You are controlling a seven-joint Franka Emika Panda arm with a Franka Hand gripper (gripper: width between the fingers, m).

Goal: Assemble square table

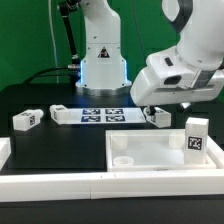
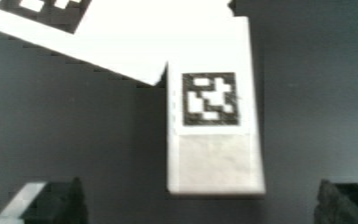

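The square tabletop (image 1: 150, 158), a white tray with a raised rim, lies at the front of the exterior view. One white tagged leg (image 2: 211, 110) lies flat on the black table beside the marker board's corner (image 2: 87, 35). My gripper (image 2: 197, 208) hangs over that leg, open, with a dark finger on each side of the leg's end and nothing held. In the exterior view the gripper (image 1: 150, 110) is just above this leg (image 1: 160, 118). Two more legs (image 1: 27, 120) (image 1: 60, 113) lie at the exterior view's left. Another leg (image 1: 195, 138) stands upright by the tabletop's right end.
The marker board (image 1: 95, 115) lies flat in front of the robot base (image 1: 103, 65). A long white border bar (image 1: 100, 186) runs along the front edge, and another piece (image 1: 5, 150) sits at the exterior view's left.
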